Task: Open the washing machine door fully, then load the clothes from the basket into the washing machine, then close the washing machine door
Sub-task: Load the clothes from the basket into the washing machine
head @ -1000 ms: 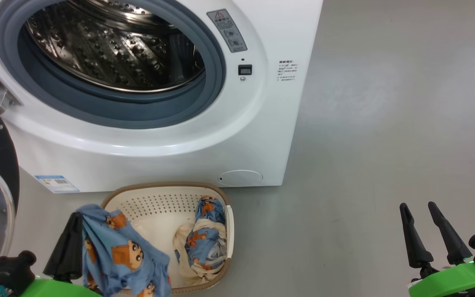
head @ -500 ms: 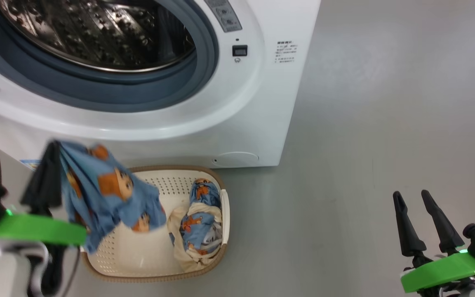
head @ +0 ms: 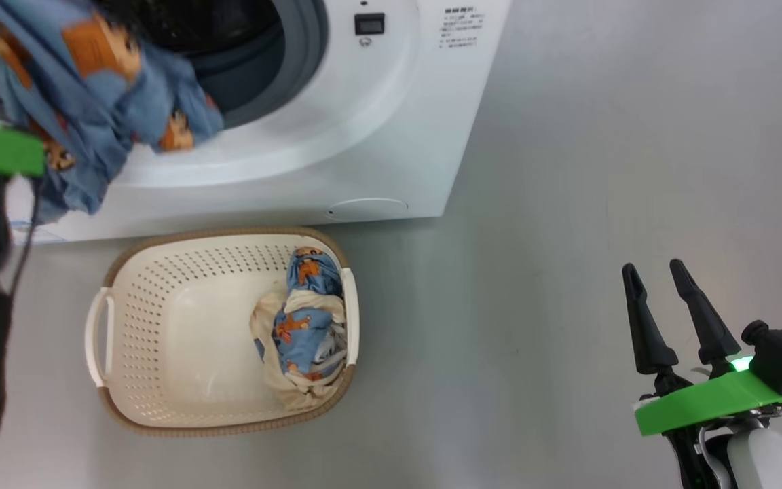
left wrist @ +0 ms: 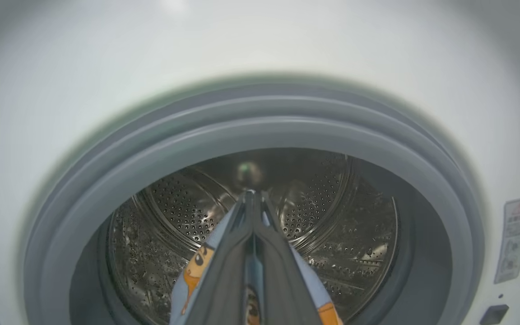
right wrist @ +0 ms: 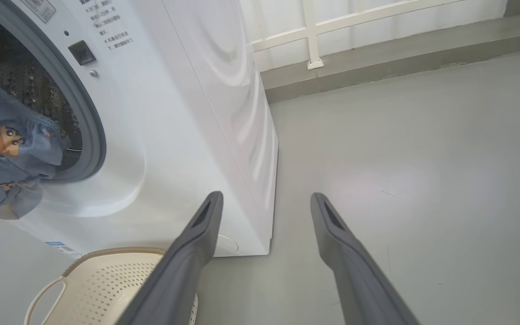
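1. Gripping the blue bear-print garment (head: 92,81), your left gripper (left wrist: 252,195) has its fingers pinched together on the cloth. In the left wrist view, blue fabric shows on both sides of them and in the thin gap between them.
2. Those fingers point straight into the open mouth of the washing machine (head: 337,136), towards the back of the perforated steel drum (left wrist: 332,234). The part of the drum you can see is bare metal, ringed by the grey-blue seal (left wrist: 251,131).
3. In the head view the garment hangs bunched in front of the lower left of the opening, draping over the seal and the white front ring. In the right wrist view it dangles at the mouth, and you cannot tell whether any of it is past the seal.
4. The basket (head: 174,326) sits on the grey floor (head: 567,170) just in front of the machine, near its base. It holds one thing: a second bundle (head: 303,319) of blue bear-print and cream-white cloth, tucked against the right wall by the right handle (head: 350,305). The rest of the basket's bottom is bare.
5. Your right gripper (head: 652,266) is at the lower right of the head view, well apart from the basket and the machine. Its fingers are spread and hold nothing, with only floor between them.
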`<state>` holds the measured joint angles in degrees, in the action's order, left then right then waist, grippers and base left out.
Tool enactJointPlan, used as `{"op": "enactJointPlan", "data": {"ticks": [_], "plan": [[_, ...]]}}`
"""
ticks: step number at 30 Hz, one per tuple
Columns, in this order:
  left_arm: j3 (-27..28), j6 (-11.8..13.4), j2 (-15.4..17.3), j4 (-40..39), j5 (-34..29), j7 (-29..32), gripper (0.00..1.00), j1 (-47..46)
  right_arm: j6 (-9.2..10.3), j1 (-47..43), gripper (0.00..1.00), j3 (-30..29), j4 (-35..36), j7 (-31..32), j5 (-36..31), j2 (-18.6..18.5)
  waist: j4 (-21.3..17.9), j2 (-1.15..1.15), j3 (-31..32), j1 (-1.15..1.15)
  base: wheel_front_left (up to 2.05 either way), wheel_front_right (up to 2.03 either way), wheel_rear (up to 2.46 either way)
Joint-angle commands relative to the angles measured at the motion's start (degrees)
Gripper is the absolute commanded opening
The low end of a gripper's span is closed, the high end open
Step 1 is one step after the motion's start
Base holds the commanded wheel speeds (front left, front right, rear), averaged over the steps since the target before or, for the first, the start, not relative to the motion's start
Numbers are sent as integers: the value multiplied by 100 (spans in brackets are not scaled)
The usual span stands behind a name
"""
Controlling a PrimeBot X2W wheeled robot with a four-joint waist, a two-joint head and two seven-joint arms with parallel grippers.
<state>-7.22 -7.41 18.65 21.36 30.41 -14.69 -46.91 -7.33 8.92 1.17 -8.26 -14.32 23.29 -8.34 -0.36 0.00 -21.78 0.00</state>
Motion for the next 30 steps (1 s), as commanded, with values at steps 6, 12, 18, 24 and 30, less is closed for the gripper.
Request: {"op": "enactJointPlan", "data": {"ticks": [6,12,18,24,30], "plan": [[-56,-8,355,1006,-119,-30,0,-969,-16,223,100,205,167,-68,-84,67,-277,0,-450,0,0,0,0],[-290,-8,337,2128,26,-30,0,-1439,-16,309,100,291,174,-68,-102,140,-420,0,-598,0,0,0,0],[-625,-8,350,2887,148,-30,0,-1851,-16,351,100,340,200,-68,-122,171,-507,0,-721,0,0,0,0],[-1110,-8,368,3590,420,0,0,-2278,-16,419,100,402,218,-68,-130,206,-598,0,-839,0,0,0,0],[-1521,-8,440,4013,700,104,0,-2701,-16,475,100,458,221,-68,-126,260,-697,0,-958,0,0,0,0]]}}
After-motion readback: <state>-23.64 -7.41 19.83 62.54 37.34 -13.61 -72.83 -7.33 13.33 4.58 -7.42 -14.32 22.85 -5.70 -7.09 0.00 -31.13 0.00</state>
